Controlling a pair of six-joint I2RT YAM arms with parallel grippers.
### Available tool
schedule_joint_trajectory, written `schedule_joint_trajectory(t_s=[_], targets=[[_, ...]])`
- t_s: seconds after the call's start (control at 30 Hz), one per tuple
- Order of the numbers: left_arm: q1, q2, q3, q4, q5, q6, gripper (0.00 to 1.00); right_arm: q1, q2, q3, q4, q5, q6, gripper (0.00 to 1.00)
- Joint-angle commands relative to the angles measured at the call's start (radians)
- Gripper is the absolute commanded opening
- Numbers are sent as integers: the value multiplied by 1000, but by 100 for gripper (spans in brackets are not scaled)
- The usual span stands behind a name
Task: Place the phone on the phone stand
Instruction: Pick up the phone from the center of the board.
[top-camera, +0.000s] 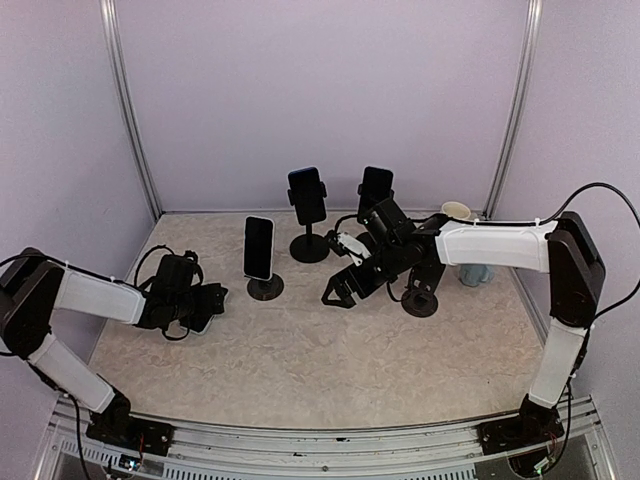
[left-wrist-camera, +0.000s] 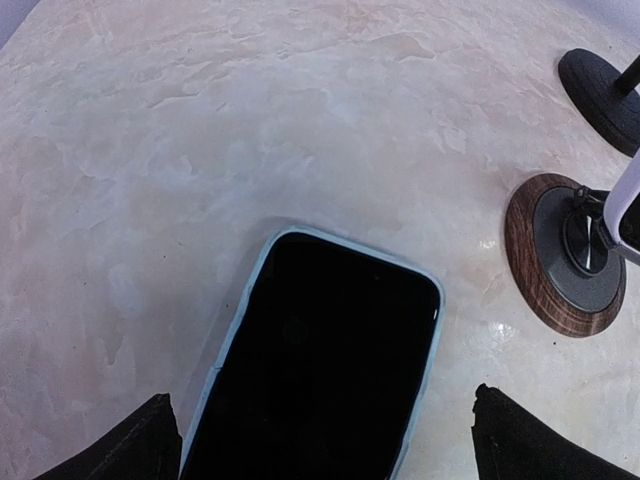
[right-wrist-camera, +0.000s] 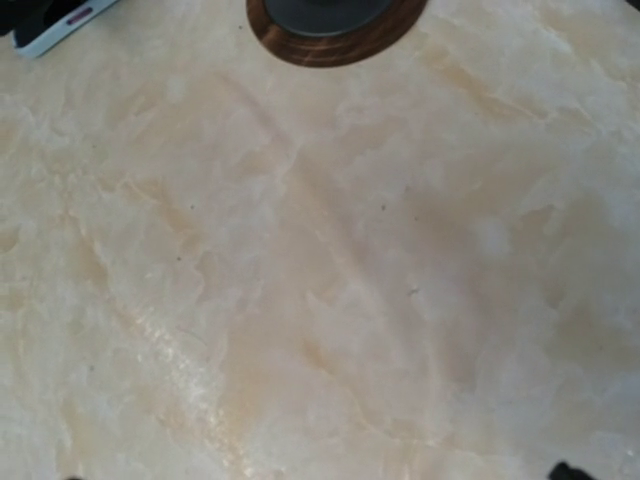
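Note:
A phone (left-wrist-camera: 320, 370) with a black screen and a light blue case lies flat on the marble table. My left gripper (left-wrist-camera: 325, 440) is open, one finger on each side of the phone's near end, not closed on it. In the top view the left gripper (top-camera: 205, 300) is low at the left and hides most of the phone. An empty black phone stand (top-camera: 420, 298) stands at the right, under my right arm. My right gripper (top-camera: 338, 292) is open and empty over bare table in the middle; only a fingertip (right-wrist-camera: 568, 470) shows in its wrist view.
Three stands hold phones: a wood-ringed one (top-camera: 265, 288), also in the left wrist view (left-wrist-camera: 570, 255), a tall black one (top-camera: 310, 245) and one behind (top-camera: 375, 190). Two cups (top-camera: 458, 212) (top-camera: 475, 272) stand at the back right. Walls close in the table's sides.

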Motion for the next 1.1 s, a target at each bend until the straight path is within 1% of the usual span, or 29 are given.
schedule_joint_trajectory(t_s=[0.0, 0.17, 0.33, 0.47, 0.67, 0.8, 0.93, 1.07], targets=[[18, 47, 53, 19, 36, 18, 99, 6, -8, -2, -3, -23, 7, 100], [29, 120, 112, -28, 55, 18, 99, 7, -5, -2, 2, -34, 7, 100], [32, 154, 140, -55, 60, 18, 99, 7, -2, -12, 8, -39, 7, 100], [32, 142, 132, -55, 31, 8, 99, 6, -1, -20, 13, -40, 4, 100], [32, 55, 78, -1, -4, -12, 99, 7, 5, -19, 20, -42, 2, 100], [32, 19, 54, 1, -30, -20, 99, 7, 16, -13, 19, -47, 1, 100], [32, 47, 75, -43, -27, -25, 99, 7, 17, -16, 24, -54, 2, 100], [32, 108, 113, -90, -8, -33, 99, 7, 13, -18, 26, -55, 2, 100]])
